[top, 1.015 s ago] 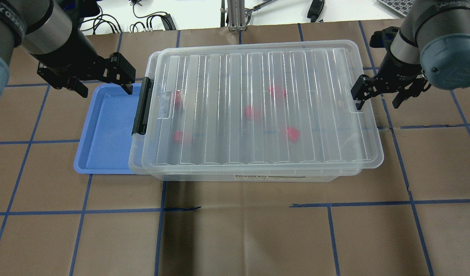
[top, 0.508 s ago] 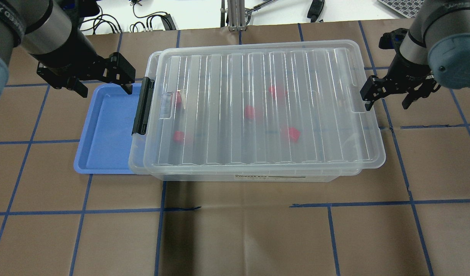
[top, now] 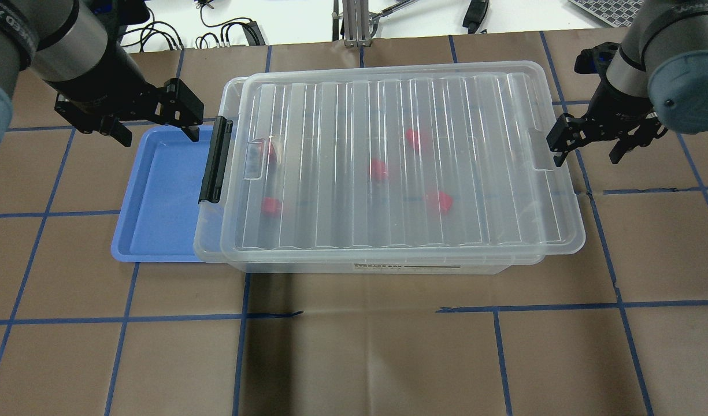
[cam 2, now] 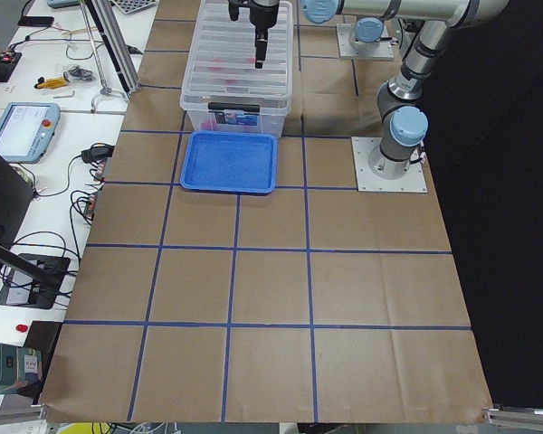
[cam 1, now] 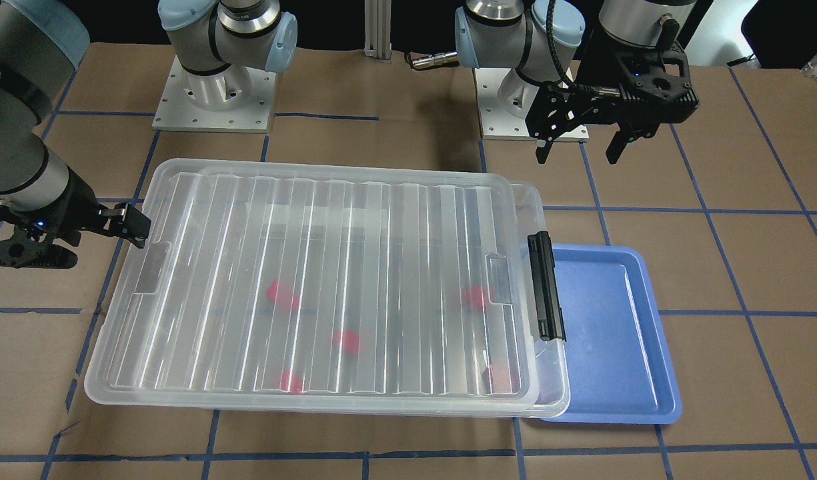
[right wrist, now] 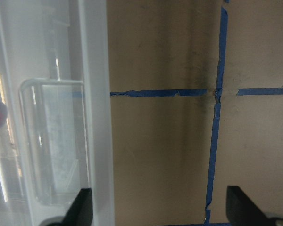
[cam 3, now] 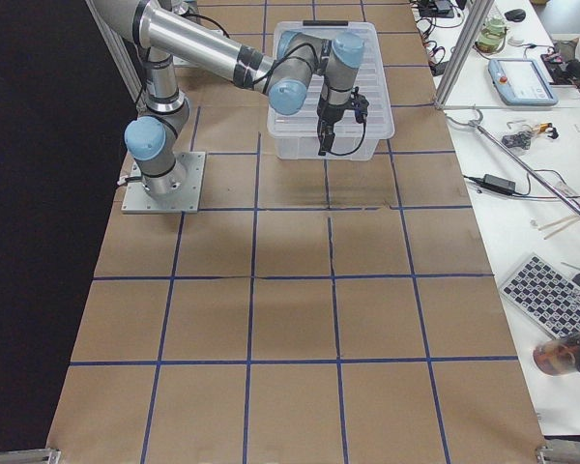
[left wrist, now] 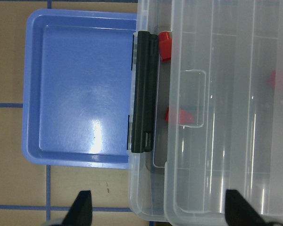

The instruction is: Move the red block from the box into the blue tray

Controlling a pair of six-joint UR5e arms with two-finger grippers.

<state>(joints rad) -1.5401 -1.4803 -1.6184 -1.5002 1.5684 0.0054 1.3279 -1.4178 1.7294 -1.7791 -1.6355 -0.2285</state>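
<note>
The box (top: 388, 267) is a clear bin whose ribbed lid (top: 330, 115) sits shifted to the right, with a black latch (top: 215, 162) on its left end. Several red blocks show through the lid, such as one red block (top: 412, 138) and another (top: 270, 205); three show in the left wrist view (left wrist: 179, 115). The blue tray (top: 157, 196) lies empty left of the box, its right edge under the bin. My left gripper (top: 157, 134) is open above the tray's far end. My right gripper (top: 585, 156) is open, with one finger at the lid's right rim (right wrist: 92, 94).
Brown paper with a blue tape grid (top: 244, 315) covers the table. Cables and an aluminium post (top: 354, 23) lie past the far edge. The arm bases (cam 1: 211, 100) stand in front of the box. Benches with devices (cam 3: 522, 77) run along the table's side.
The lid has slid a little to the right over the bin, and my right gripper has moved right with it. My left gripper has not moved.
</note>
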